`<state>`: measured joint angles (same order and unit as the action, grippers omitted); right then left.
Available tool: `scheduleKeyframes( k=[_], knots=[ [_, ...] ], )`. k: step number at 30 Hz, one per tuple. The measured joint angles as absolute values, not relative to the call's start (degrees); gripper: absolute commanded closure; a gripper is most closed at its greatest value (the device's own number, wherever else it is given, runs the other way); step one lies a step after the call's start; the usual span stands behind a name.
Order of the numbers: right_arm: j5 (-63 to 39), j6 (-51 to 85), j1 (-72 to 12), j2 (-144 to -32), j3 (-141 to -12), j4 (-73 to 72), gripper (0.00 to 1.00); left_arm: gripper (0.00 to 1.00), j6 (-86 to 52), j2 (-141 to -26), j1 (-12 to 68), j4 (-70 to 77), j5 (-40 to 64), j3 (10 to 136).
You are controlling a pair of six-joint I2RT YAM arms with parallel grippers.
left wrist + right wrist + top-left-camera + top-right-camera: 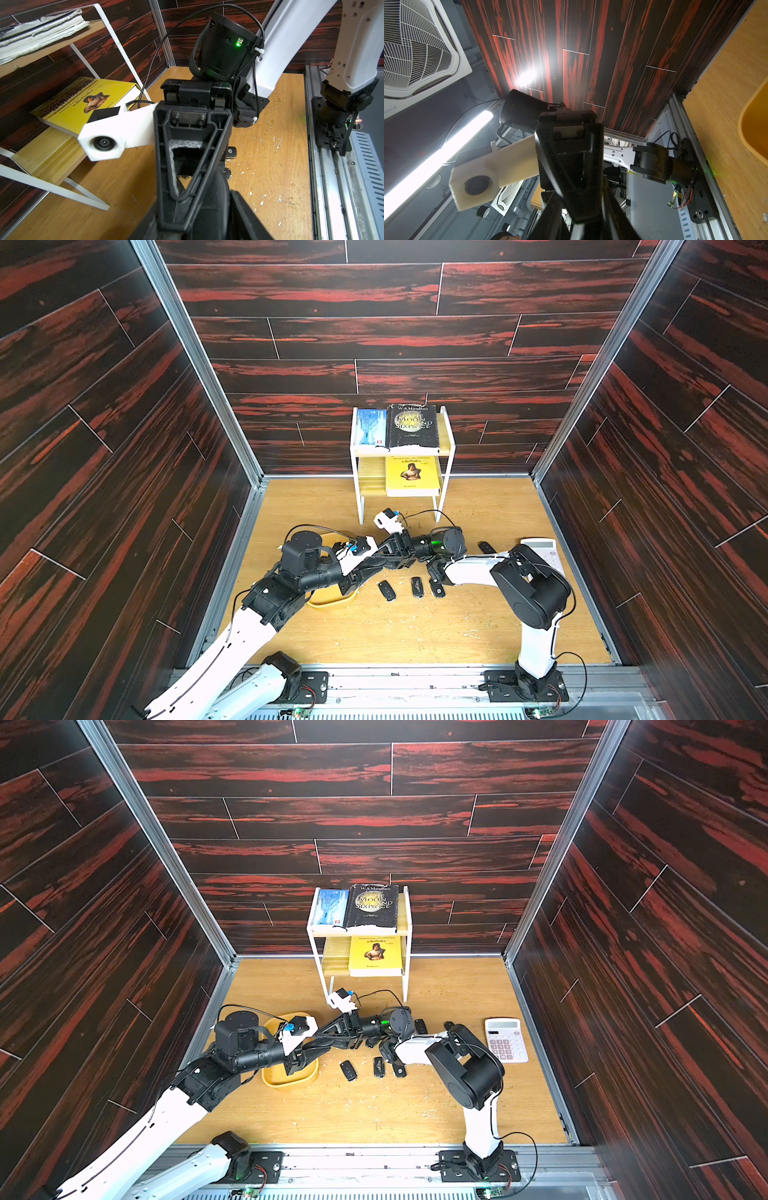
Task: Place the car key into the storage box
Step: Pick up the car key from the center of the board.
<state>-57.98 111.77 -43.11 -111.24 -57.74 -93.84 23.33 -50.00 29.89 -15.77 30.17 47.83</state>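
1. Car key (386, 590), handling (judged): light, with a rigid plastic shell that is smooth and probably slippery. It is not fragile, though its buttons may be pressed by a squeeze. It lies flat, so it is best taken across its long narrow sides at mid-body.
2. Appearance: a black oblong fob with pale trim. It is small in both top views, so finer detail is unclear.
3. Location: flat on the wooden table (415, 635) near its middle, close to the storage box. It is the first of a row with the second fob (417, 587) and the third fob (436, 589). A fourth fob (486, 547) lies apart toward the right edge, near the calculator (506, 1040). The left wrist view shows a VW-badged fob (231, 152).
4. Storage box (291, 1082): a shallow yellow tray with a raised rim, toward the left edge and partly under the left arm (174, 1110). Its contents cannot be told.
5. Left gripper (348, 1043) and right gripper (321, 1036): their fingers overlap above the table, between the tray and the fob row. Both stand part open; whether a key sits between them cannot be told.
6. Book shelf (374, 452): white, two tiers, holding books, at the back edge.
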Motion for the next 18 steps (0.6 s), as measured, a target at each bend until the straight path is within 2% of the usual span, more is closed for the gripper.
scheduleKeyframes(
  k=[18],
  knots=[
    [-58.5,112.3,-42.9,-114.3,-59.7,-94.2,0.61,0.59,21.8,-50.3,29.5,-13.9,26.3,45.9]
  ],
)
